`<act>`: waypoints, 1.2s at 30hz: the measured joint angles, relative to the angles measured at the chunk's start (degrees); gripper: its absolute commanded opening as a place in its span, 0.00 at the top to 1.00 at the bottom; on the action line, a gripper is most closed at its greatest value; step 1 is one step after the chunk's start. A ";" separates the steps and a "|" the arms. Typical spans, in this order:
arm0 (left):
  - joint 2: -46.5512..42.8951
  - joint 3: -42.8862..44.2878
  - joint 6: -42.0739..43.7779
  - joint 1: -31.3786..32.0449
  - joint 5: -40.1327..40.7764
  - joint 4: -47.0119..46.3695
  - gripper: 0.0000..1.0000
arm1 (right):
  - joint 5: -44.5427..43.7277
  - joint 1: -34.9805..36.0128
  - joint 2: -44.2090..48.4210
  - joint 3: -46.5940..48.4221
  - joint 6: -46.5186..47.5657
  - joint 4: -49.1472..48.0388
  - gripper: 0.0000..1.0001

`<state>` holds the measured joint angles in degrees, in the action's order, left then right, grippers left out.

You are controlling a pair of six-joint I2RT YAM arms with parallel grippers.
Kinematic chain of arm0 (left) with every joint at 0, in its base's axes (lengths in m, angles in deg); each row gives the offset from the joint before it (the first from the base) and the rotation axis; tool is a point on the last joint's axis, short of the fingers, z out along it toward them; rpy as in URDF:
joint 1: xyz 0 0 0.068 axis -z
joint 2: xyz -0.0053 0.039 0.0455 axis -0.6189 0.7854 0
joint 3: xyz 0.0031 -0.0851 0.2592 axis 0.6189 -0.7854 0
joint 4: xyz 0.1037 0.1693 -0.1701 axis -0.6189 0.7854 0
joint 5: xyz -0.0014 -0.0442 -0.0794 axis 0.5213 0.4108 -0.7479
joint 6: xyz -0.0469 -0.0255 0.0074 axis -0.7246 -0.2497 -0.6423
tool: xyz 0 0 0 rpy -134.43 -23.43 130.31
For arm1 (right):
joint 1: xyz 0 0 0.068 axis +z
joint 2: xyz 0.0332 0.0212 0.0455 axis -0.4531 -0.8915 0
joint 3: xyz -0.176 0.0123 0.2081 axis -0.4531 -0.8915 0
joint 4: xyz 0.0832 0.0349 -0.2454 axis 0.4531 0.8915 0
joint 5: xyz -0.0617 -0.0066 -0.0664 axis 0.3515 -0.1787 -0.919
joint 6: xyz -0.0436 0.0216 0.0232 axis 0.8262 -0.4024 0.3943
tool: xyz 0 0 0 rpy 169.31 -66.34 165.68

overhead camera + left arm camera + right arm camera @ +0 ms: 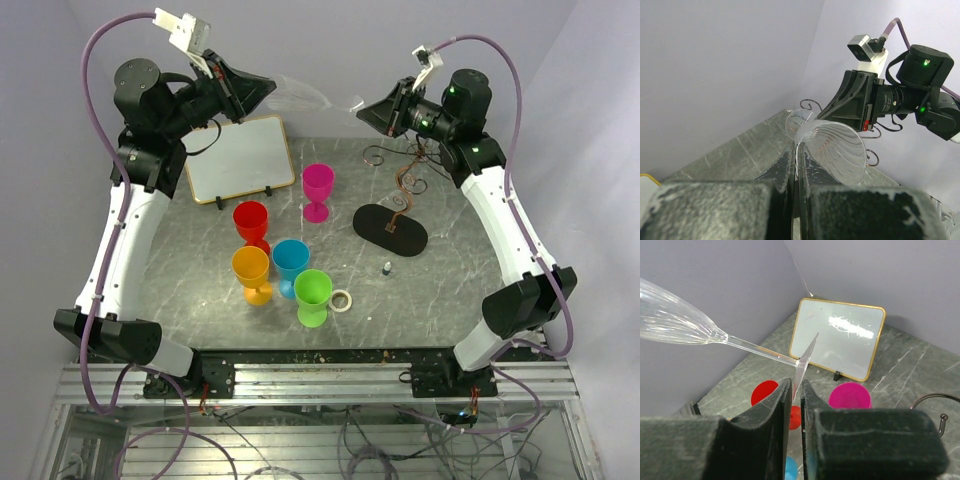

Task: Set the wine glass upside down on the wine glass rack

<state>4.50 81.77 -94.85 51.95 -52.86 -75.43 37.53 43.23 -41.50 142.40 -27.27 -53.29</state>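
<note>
clear ribbed wine glass [675,317], slender stem [760,350], thin flat disc foot [805,360]

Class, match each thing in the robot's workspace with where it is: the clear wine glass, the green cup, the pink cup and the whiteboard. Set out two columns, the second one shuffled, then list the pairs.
Things
1. clear wine glass
2. green cup
3. pink cup
4. whiteboard

Places
A. next to the white tape ring
B. propped at a tilt, far left
C. held in the air by the left gripper
D. standing alone between the whiteboard and the wire rack

Pairs: 1-C, 2-A, 3-D, 4-B
</note>
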 measured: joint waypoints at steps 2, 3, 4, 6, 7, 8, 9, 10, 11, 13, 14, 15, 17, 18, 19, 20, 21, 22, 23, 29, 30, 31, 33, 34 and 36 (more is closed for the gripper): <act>-0.04 -0.35 -0.02 0.00 0.00 -0.02 0.93 | 0.09 0.00 -0.15 -0.37 -0.28 -0.13 0.90; -0.04 -0.46 -0.02 0.00 0.00 -0.02 0.93 | 0.13 0.00 -0.20 -0.61 -0.42 -0.22 0.90; -0.04 -0.48 -0.02 0.00 0.00 0.00 0.93 | 0.20 0.00 -0.28 -0.61 -0.57 -0.17 0.90; -0.07 -0.48 -0.02 0.00 0.00 0.00 0.93 | 0.26 0.00 -0.42 -0.61 -0.94 -0.46 0.88; -0.09 -0.48 -0.02 0.00 0.00 -0.04 0.93 | 0.37 0.00 -0.42 -0.61 -1.07 -0.50 0.87; -0.11 -0.48 0.00 0.00 0.00 -0.02 0.93 | 0.44 0.00 -0.42 -0.63 -1.16 -0.61 0.86; -0.13 -0.48 0.02 0.00 0.02 -0.02 0.93 | 0.52 0.00 -0.42 -0.63 -1.18 -0.90 0.86; -0.13 -0.48 0.00 0.00 0.02 -0.04 0.93 | 0.63 0.00 -0.42 -0.63 -1.20 -1.01 0.85; -0.13 -0.48 0.02 0.00 0.02 -0.04 0.93 | 0.68 0.00 -0.44 -0.63 -1.22 -1.09 0.84; -0.15 -0.48 0.00 0.00 0.02 -0.07 0.93 | 0.87 0.00 -0.48 -0.63 -1.22 -1.27 0.84; -0.15 -0.48 0.00 0.00 0.02 -0.07 0.93 | 0.98 0.00 -0.50 -0.66 -1.20 -1.29 0.84; -0.15 -0.48 0.02 0.00 0.02 -0.07 0.93 | 1.07 0.00 -0.50 -0.68 -1.20 -1.29 0.84; -0.15 -0.48 0.04 0.00 0.00 -0.04 0.93 | 1.11 0.00 -0.50 -0.76 -1.20 -1.31 0.83; -0.15 -0.48 0.04 0.00 0.00 -0.04 0.93 | 1.11 0.00 -0.50 -0.76 -1.18 -1.31 0.82; -0.15 -0.48 0.02 0.00 0.00 -0.04 0.93 | 1.11 0.00 -0.50 -0.76 -1.16 -1.31 0.80; -0.15 -0.48 0.04 0.00 0.00 -0.04 0.93 | 1.09 0.00 -0.50 -0.76 -1.14 -1.31 0.80; -0.15 -0.48 0.04 0.00 0.00 -0.04 0.93 | 1.09 0.00 -0.50 -0.76 -1.09 -1.31 0.80; -0.15 -0.48 0.04 0.00 0.00 -0.04 0.93 | 1.09 0.02 -0.50 -0.76 -0.96 -1.31 0.80; -0.15 -0.48 0.04 0.00 -0.02 -0.04 0.93 | 1.07 0.04 -0.50 -0.76 -0.81 -1.31 0.80; -0.17 -0.74 -0.07 0.26 -0.81 -0.02 0.93 | -0.20 0.28 -0.50 -0.76 1.03 -1.25 0.84; -0.17 -0.81 -0.04 0.33 -0.85 -0.02 0.93 | -0.59 0.28 -0.50 -0.76 1.40 -1.22 0.84; -0.17 -0.85 -0.04 0.37 -0.90 -0.02 0.93 | -1.11 0.28 -0.50 -0.76 1.66 -1.20 0.85; -0.17 -0.94 -0.04 0.37 -0.94 -0.02 0.93 | -1.60 0.33 -0.50 -0.76 2.12 -1.20 0.88; -0.22 -1.01 -0.04 0.37 -0.98 -0.02 0.93 | -1.73 0.33 -0.50 -0.76 2.29 -1.20 0.91; -0.28 -1.14 0.09 0.37 -1.05 0.02 0.93 | -1.75 0.35 -0.50 -0.76 2.40 -1.22 0.96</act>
<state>4.22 80.63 -94.77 52.33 -53.90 -75.41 35.79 43.58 -42.01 141.63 -24.86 -54.52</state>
